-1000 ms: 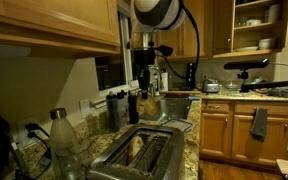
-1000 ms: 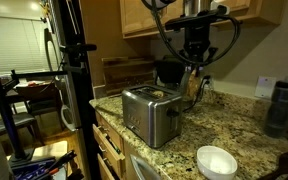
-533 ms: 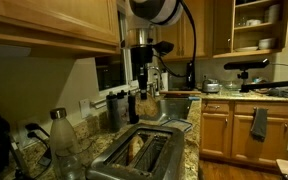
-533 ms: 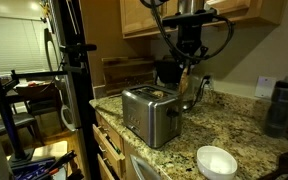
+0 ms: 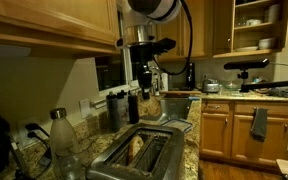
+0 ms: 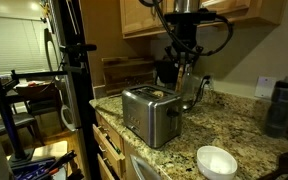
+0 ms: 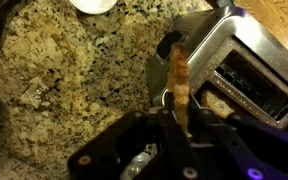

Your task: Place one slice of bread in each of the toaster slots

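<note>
My gripper (image 7: 180,108) is shut on a slice of bread (image 7: 180,70), held on edge, hanging down above the granite counter beside the toaster (image 7: 254,45). In both exterior views the gripper (image 6: 187,68) (image 5: 147,80) hangs above the counter, just beyond the silver toaster (image 6: 149,115) (image 5: 144,158). The held slice (image 6: 189,86) is near the level of the toaster's top. One toaster slot holds another slice (image 7: 214,100) (image 5: 136,148). The slot next to it (image 7: 252,82) is dark and empty.
A white bowl (image 6: 216,160) and a dark tumbler (image 6: 280,105) stand on the granite counter (image 6: 234,125). A clear bottle (image 5: 62,140) stands near the toaster. Drink bottles line the wall under the cabinets.
The gripper with the bread slice has shifted sideways toward the toaster and risen slightly. The toaster and the slice in it have not moved.
</note>
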Controlling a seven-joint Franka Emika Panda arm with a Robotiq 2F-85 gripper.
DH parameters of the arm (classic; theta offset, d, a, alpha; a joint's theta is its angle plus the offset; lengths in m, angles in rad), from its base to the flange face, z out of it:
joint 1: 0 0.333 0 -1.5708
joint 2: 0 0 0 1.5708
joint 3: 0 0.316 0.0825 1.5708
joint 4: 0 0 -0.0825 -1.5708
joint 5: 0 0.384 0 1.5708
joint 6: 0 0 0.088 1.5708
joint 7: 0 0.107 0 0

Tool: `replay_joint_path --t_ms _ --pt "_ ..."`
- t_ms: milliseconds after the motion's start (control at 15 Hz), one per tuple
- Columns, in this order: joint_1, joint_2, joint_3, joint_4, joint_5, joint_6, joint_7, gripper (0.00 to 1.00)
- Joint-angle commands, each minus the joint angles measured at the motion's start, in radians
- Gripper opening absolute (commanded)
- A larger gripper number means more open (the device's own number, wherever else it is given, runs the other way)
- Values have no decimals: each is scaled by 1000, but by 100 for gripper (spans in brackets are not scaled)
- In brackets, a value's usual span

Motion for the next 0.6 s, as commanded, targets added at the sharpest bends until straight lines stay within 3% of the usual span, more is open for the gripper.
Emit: replay_joint_path --t_ms 0,533 --pt "13 -44 -4 -20 -23 -36 -53 8" --pt "45 -59 22 -30 -34 -42 -137 8"
